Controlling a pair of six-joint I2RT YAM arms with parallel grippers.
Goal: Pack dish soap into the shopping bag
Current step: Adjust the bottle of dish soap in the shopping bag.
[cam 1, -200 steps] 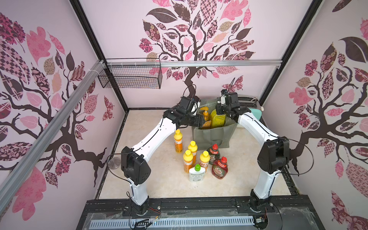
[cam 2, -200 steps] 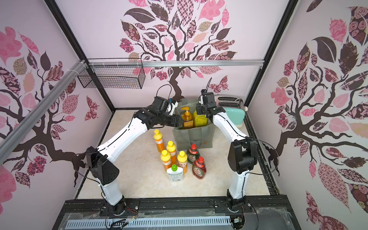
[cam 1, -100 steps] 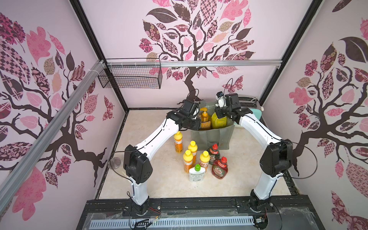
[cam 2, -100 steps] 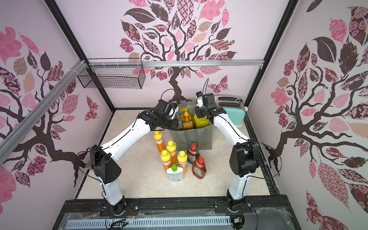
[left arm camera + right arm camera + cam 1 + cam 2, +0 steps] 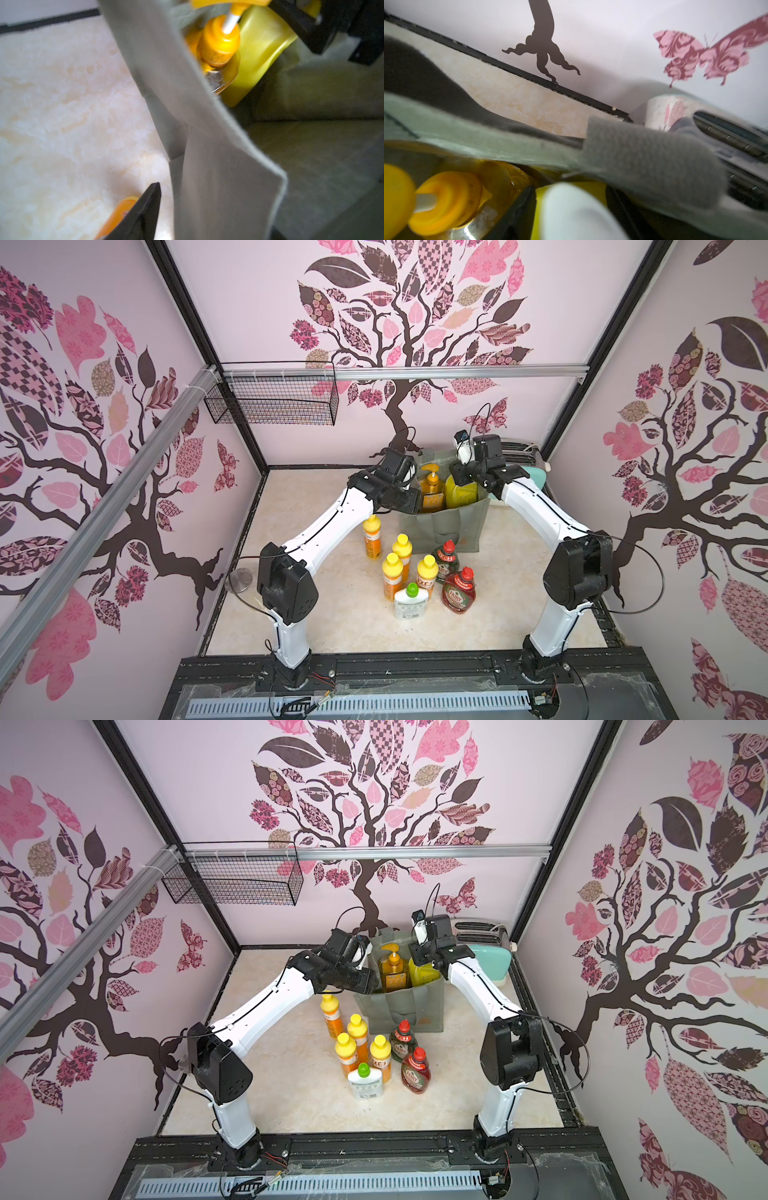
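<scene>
While the left gripper (image 5: 410,507) gapes empty astride the floppy shopping bag (image 5: 453,526) wall and the right gripper (image 5: 458,479) cannot be read, likely slick, heavy dish soap (image 5: 458,594) wants waist grasps.

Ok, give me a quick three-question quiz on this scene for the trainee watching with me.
1. How many plastic soap bottles stand on the cream tabletop outside the boxy grey-green fabric shopping bag?
2. True or false: the orange pump bottle is inside the bag.
3. Fill in: nearest the robot's base stands the white bottle with a ____ cap.
Key: 1 seven; 2 true; 3 green.
</scene>
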